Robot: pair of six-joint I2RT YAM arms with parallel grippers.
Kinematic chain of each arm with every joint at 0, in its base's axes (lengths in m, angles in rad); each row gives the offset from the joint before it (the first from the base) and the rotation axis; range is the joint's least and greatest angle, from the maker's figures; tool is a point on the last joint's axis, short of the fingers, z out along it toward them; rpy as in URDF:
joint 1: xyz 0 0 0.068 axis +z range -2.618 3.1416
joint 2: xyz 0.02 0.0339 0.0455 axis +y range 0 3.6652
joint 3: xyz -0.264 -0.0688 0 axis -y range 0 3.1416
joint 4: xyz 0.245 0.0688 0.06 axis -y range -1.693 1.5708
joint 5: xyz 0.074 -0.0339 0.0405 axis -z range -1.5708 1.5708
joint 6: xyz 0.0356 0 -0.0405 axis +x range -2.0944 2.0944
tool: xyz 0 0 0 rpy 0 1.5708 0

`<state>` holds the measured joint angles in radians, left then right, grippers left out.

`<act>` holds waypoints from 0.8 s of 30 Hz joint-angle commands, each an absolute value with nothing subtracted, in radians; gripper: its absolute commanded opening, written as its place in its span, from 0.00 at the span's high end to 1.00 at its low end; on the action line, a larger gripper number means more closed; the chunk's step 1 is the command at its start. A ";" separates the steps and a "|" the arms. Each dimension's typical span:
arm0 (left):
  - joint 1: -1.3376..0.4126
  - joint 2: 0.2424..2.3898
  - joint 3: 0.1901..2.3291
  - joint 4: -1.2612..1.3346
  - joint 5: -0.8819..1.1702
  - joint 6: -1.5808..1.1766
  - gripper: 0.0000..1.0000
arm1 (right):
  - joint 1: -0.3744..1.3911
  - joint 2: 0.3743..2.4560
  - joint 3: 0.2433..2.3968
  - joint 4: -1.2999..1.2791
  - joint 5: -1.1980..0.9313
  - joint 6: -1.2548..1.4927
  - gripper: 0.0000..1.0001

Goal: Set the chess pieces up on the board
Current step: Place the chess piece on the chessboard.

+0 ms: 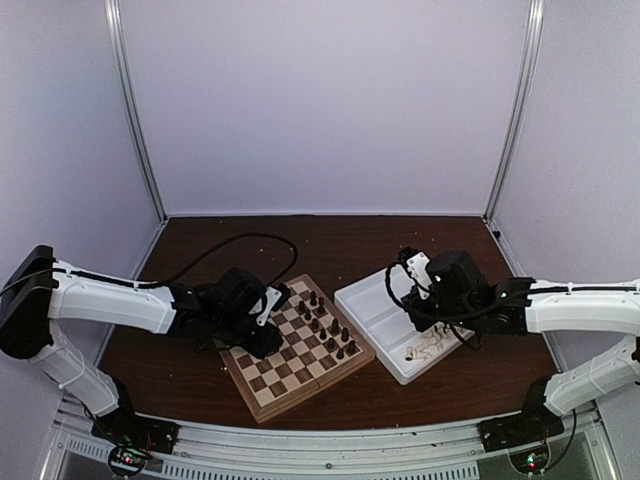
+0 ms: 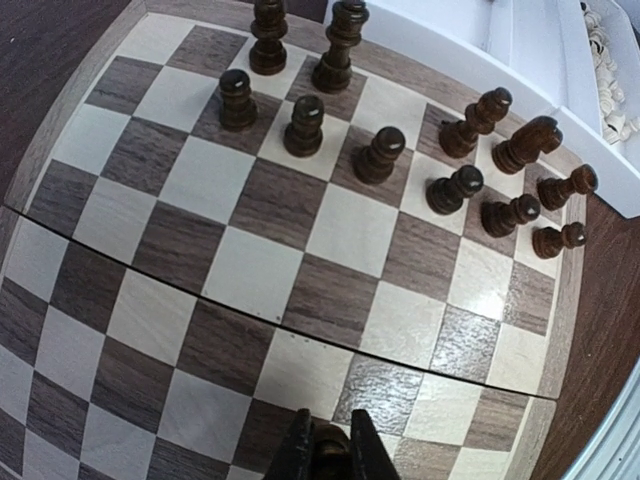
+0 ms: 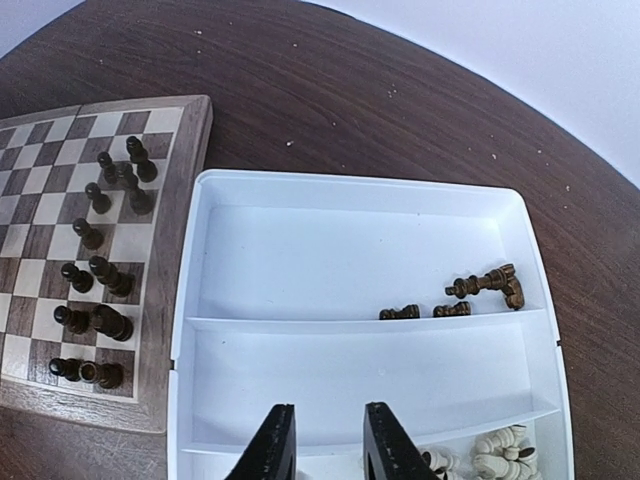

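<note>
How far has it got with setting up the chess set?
Roughly a dozen dark pieces stand in two rows on the board. The left gripper seems to hold another dark piece. Left: a few dark ones in the tray, plus cream pieces, below the open right gripper.

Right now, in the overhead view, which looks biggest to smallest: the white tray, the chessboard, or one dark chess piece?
1. chessboard
2. white tray, somewhat smaller
3. dark chess piece, by far smallest
</note>
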<state>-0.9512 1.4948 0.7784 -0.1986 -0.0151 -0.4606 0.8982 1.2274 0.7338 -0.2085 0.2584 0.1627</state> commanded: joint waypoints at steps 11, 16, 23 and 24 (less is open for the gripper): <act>-0.967 1.529 0.806 -0.135 -0.013 -0.469 0.88 | 0.892 1.146 0.653 -0.090 0.241 0.163 0.72; -0.976 1.524 0.806 -0.143 -0.025 -0.478 0.69 | 0.893 1.121 0.636 -0.088 0.238 0.165 0.72; -0.985 1.459 0.815 -0.184 -0.044 -0.507 0.49 | 0.893 1.098 0.626 -0.098 0.238 0.169 0.71; -0.985 1.446 0.816 -0.190 -0.048 -0.514 0.50 | 0.892 1.096 0.627 -0.100 0.236 0.169 0.71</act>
